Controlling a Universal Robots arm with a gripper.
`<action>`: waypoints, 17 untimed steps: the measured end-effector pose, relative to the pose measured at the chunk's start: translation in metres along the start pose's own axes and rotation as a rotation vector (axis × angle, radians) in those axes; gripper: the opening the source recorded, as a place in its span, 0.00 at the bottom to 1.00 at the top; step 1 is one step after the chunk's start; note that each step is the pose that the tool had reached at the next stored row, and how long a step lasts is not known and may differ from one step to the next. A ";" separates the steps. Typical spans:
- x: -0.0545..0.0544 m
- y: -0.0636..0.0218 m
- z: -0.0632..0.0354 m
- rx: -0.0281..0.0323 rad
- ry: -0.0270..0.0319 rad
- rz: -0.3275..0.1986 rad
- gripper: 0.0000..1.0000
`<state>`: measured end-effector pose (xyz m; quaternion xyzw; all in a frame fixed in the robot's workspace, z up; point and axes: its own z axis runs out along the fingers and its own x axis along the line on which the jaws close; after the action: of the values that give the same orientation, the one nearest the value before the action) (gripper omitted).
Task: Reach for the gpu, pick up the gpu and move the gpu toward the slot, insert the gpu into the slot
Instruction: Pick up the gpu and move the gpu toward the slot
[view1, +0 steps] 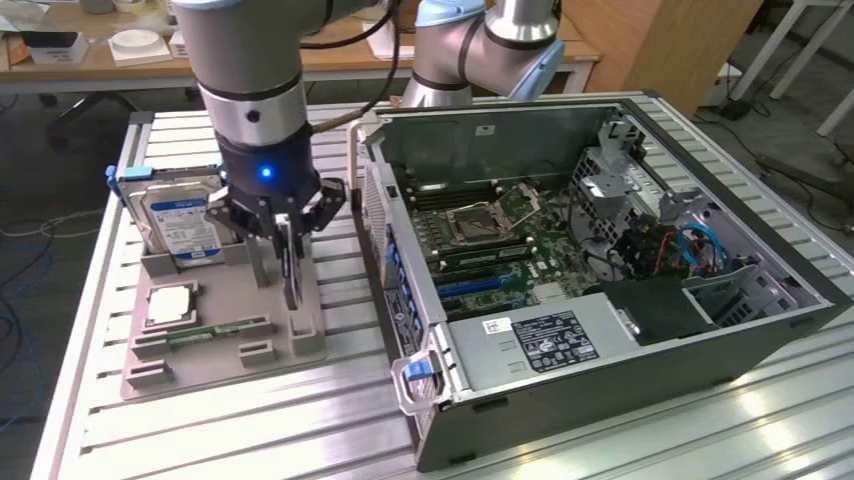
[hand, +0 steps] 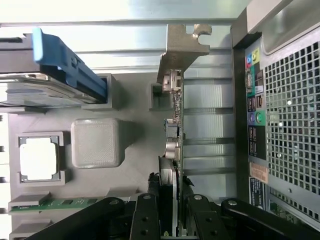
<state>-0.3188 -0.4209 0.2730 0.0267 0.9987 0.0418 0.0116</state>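
We are looking at a slatted aluminium table (view1: 200, 430) carrying a grey moulded plastic tray (view1: 220, 365) toward the exterior view's left. Just beside it, on the exterior view's right, is an open black tower computer case (view1: 641, 390). The gpu (view1: 291, 278), a thin dark circuit card, is standing on its edge along the tray's side nearest the case. In the wrist view we are seeing it edge-on (hand: 175, 125), with its silver metal bracket (hand: 182, 47) at the end away from the arm and reaching past the tray's edge over the table.

The black gripper (view1: 284, 232) is hanging straight down over the card. In the wrist view the gripper (hand: 172, 215) is pinching the card's top edge, with a finger (hand: 147, 212) pressing on each face and the jaws standing narrow. We cannot tell whether the card is resting in the tray or lifted slightly clear of it.

A silver hard drive with a blue label (view1: 180, 225) is standing upright at the tray's corner away from the case and farthest from the exterior camera. A square silver processor chip (view1: 171, 303) is lying flat in a pocket at the tray's outer edge. A small green memory stick (view1: 220, 328) is lying just beside it, toward the near edge. Inside the case, the green motherboard (view1: 534, 240) is lying exposed.
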 end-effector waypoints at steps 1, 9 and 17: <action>0.000 0.0003 -0.0034 -0.0024 0.0001 0.000 0.27; 0.000 0.0017 -0.0197 -0.0122 0.0004 0.000 0.27; 0.000 0.0017 -0.0199 -0.0120 0.0006 0.000 0.27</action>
<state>-0.3188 -0.4209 0.2930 0.0268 0.9984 0.0478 0.0114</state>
